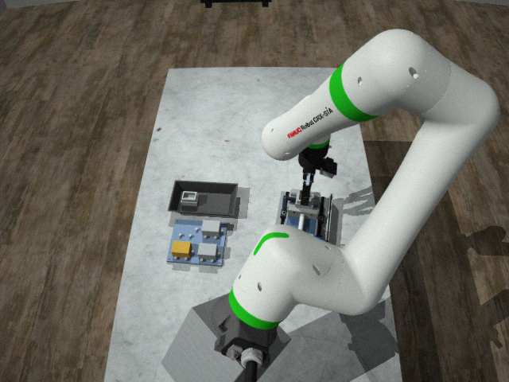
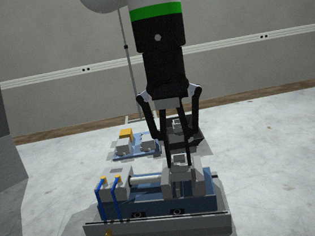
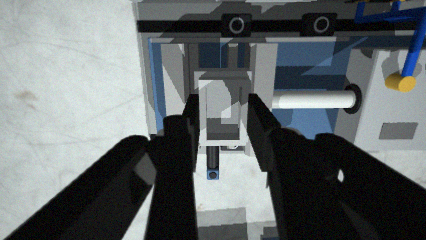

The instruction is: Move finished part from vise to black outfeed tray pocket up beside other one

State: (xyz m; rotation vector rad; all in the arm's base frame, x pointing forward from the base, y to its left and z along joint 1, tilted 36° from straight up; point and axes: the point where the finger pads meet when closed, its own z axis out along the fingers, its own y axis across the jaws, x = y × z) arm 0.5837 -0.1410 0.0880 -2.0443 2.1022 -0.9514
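Observation:
The finished part, a grey block with a square pocket on top, sits between the grey jaws of the blue vise. My gripper reaches straight down and is shut on the part's two sides. In the wrist view the black fingers flank the part, pocket up. I cannot tell if the part still rests on the vise bed. The black outfeed tray lies left of the vise, with one pocketed part flat at its left end.
A blue fixture plate in front of the tray carries a yellow block and two upright plain grey blocks. The vise has a white screw rod and blue hoses. The arm's base stands near the table's front.

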